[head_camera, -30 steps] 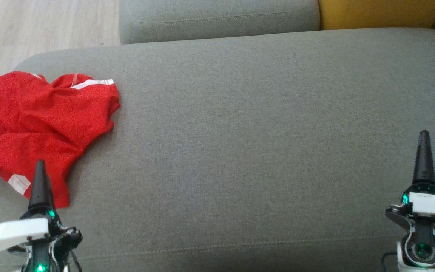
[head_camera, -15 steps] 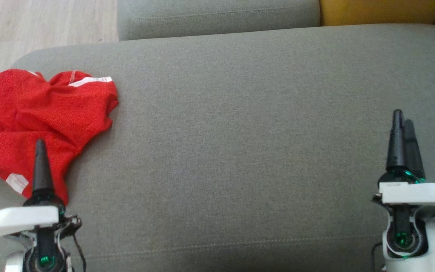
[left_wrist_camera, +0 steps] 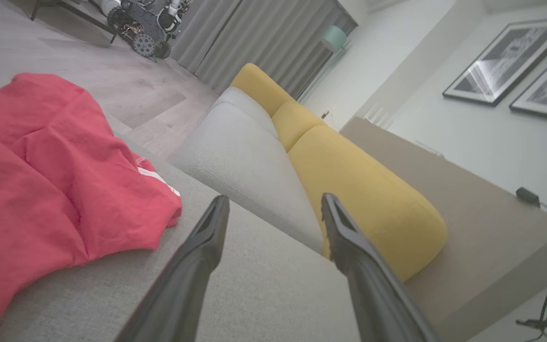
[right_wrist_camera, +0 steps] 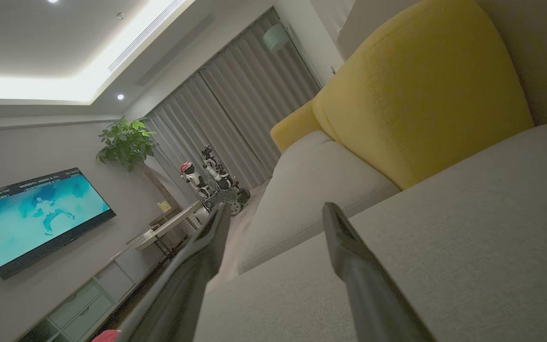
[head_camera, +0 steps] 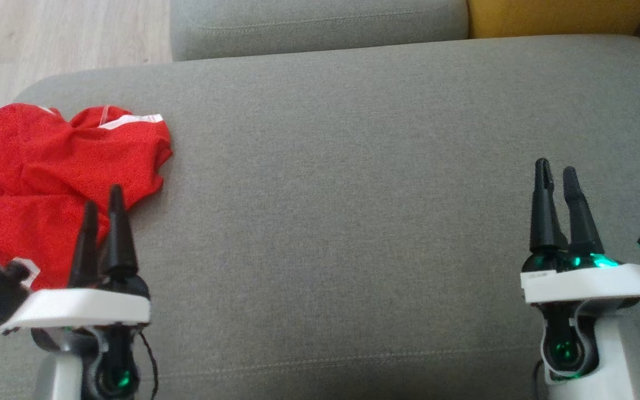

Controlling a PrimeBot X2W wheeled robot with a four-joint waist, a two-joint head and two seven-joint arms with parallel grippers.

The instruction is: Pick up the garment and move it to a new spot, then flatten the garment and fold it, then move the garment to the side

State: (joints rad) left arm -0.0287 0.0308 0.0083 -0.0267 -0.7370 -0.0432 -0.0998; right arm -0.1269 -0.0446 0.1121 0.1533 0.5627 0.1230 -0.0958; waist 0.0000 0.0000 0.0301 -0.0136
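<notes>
The garment (head_camera: 59,166) is a crumpled red cloth with white trim, heaped at the left end of the grey sofa seat (head_camera: 353,194). In the left wrist view the garment (left_wrist_camera: 41,180) spreads over the left half. My left gripper (head_camera: 102,197) hovers open at the garment's near right edge, its fingers (left_wrist_camera: 207,232) apart with nothing between them. Far to the right my right gripper (head_camera: 556,171) is open over bare cushion, and its fingers (right_wrist_camera: 344,247) hold nothing.
A grey back cushion (head_camera: 320,25) and a yellow cushion (head_camera: 559,16) line the far side of the seat. Pale wooden floor (head_camera: 48,39) lies beyond the seat's left end. The right wrist view takes in a TV (right_wrist_camera: 31,213), a plant (right_wrist_camera: 128,140) and another robot (right_wrist_camera: 207,180).
Both grippers have moved forward and inward and turned so that both fingers show. The camera has shifted slightly. The garment lies as before.
</notes>
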